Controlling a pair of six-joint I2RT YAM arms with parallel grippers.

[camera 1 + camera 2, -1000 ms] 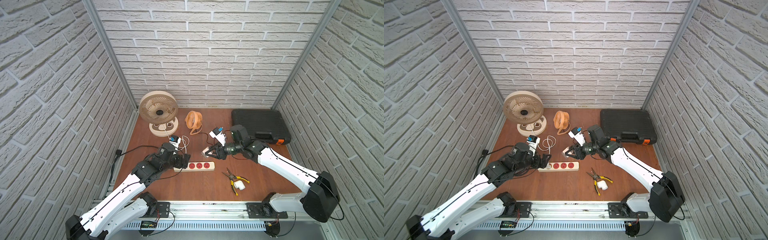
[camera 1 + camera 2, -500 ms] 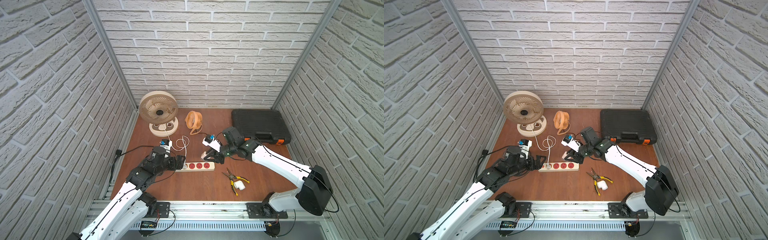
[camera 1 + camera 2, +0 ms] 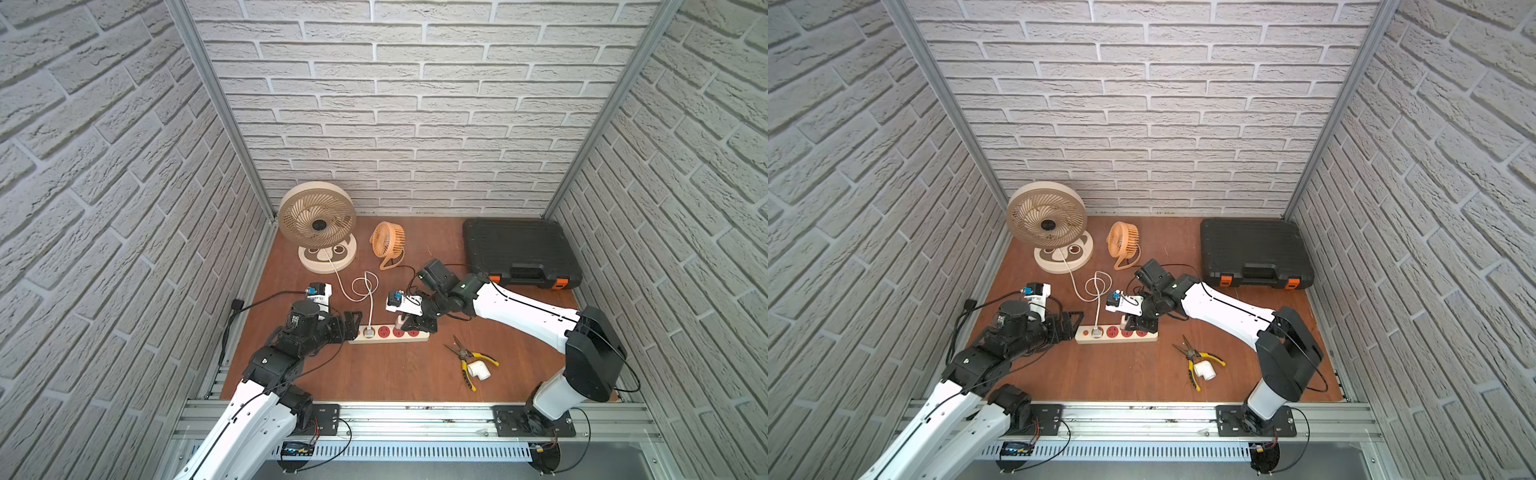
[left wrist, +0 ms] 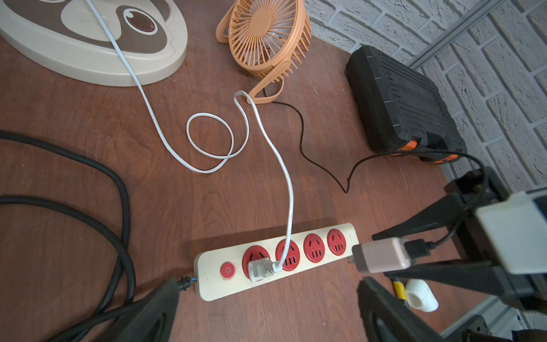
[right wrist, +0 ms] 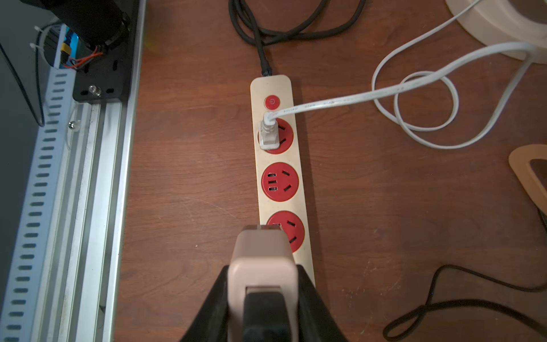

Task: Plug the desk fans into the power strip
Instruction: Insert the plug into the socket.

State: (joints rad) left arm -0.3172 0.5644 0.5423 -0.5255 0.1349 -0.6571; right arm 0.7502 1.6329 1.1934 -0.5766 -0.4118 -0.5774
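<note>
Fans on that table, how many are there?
2. A big beige fan stands at the back near the corner post, and a small orange fan stands beside it, toward the black case.

White arm links [image 3: 523,313], black joints [image 3: 590,361], black triangular pincer fingers [image 4: 429,222], white wrist-camera housings [image 3: 406,306]

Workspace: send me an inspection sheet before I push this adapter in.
Surface: brown wood tabletop, no spills seen.
Job's things: power strip lies flat; white plug in socket beside button; adapter over third socket, unseated.
Clutter: pliers, pipe elbow, tool case.
Grippers: left gripper open at the button end; right gripper shut on adapter.
Cables: white cord loops from beige fan; black cable links orange fan to adapter.
Surroundings: brick-pattern walls, front rail.
</note>
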